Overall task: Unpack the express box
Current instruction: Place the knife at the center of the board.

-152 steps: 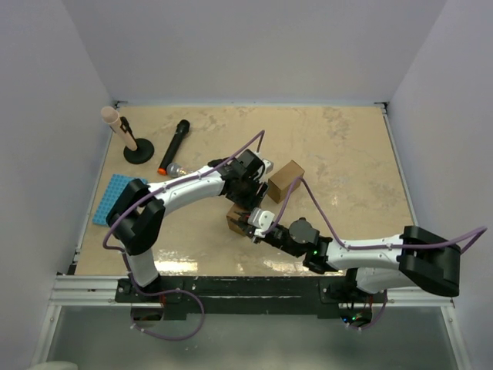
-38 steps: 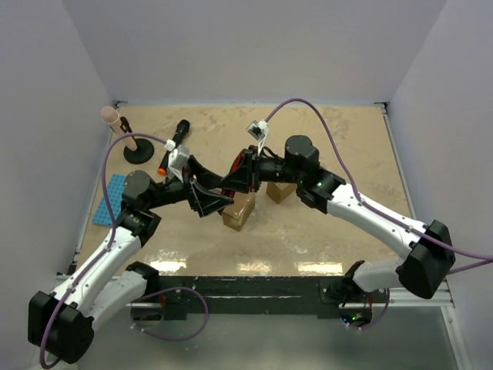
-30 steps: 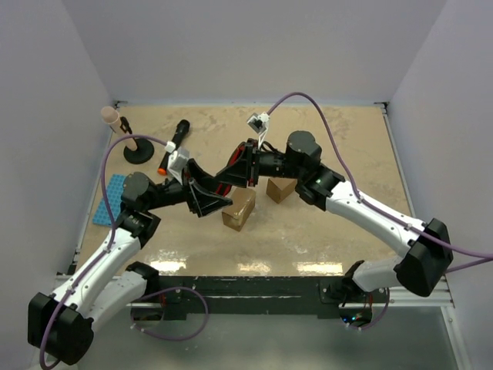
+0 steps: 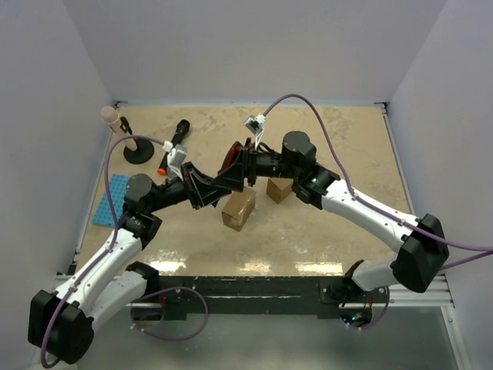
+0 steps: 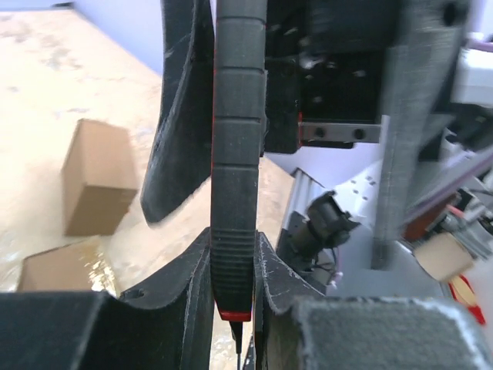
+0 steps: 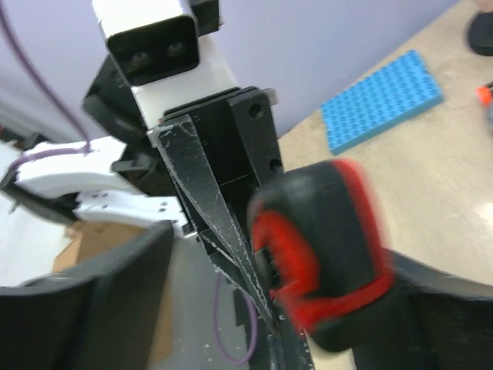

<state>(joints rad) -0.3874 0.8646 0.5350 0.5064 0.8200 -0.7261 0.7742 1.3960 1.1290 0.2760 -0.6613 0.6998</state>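
Note:
The brown express box (image 4: 239, 208) (image 5: 65, 270) stands shut on the table, below the two grippers. They meet in the air above its far left corner. My left gripper (image 4: 218, 185) (image 5: 233, 247) is shut on a black tool with a ribbed handle (image 5: 237, 154) and a red end (image 6: 323, 247). My right gripper (image 4: 233, 168) (image 6: 285, 254) is open, its fingers (image 6: 92, 301) spread wide on either side of the tool's red end. The left fingers (image 6: 204, 200) show edge-on in the right wrist view.
A smaller cardboard box (image 4: 279, 189) (image 5: 96, 177) sits just right of the express box. At the far left are a black microphone (image 4: 175, 142), a beige one on a round black stand (image 4: 127, 139) and a blue studded plate (image 4: 110, 199) (image 6: 383, 100).
My left gripper has closed on the tool and my right gripper has opened off it. Both grippers have risen a long way above the box.

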